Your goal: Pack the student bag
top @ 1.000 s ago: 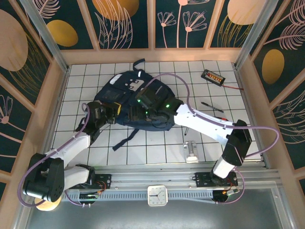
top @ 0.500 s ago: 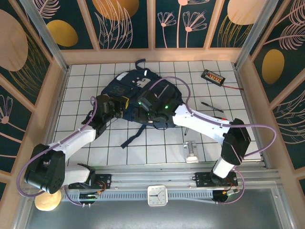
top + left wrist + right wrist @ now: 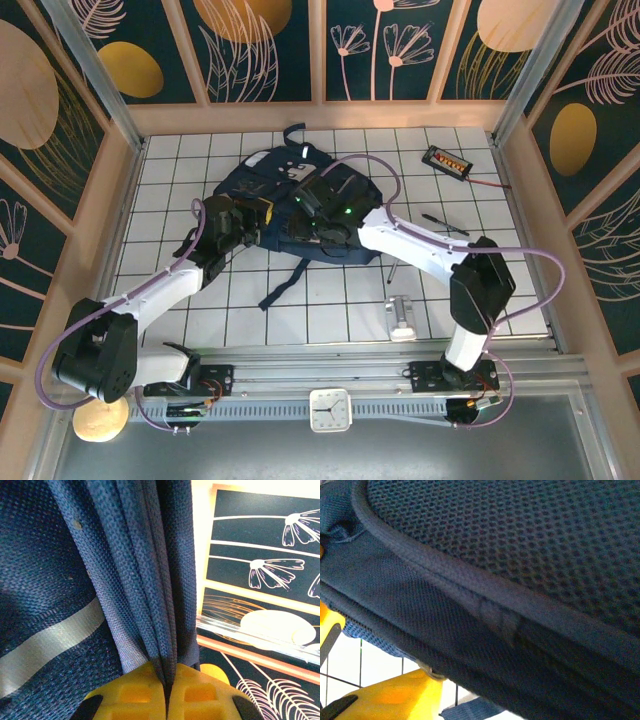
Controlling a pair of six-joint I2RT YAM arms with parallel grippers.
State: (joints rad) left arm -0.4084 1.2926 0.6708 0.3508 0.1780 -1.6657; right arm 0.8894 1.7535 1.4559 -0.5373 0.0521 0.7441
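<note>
In the top view, the student bag (image 3: 262,175) was seen lying on the white gridded desk (image 3: 170,160), toward the far middle. Its top loop was close to the back wall and a black strap (image 3: 283,284) was trailed toward the near edge. Bare tiles were left down the left side and across the near rows. The right side was taken up by a black device (image 3: 447,160) with a red-and-yellow label near the far corner, a black pen (image 3: 443,222) and a small metal object (image 3: 401,318) by the near edge. The left gripper (image 3: 262,215) was set against the bag's left flank and the right gripper (image 3: 315,215) over its middle, so much of the bag's centre was hidden beneath both arms.

In the left wrist view, the left gripper (image 3: 167,687) was shown with its yellow fingers pressed together on a gathered fold of navy fabric. A grey reflective stripe (image 3: 50,645) was crossed by the frame's left edge, and patterned wall panels (image 3: 260,570) were visible past the fold on the right.

In the right wrist view, dark mesh and a piped seam of the bag were pressed close to the lens. One yellow finger (image 3: 395,695) was seen beneath the bag's edge, over a sliver of tiles; the other was cut off, so it could not be told whether the bag was clamped
</note>
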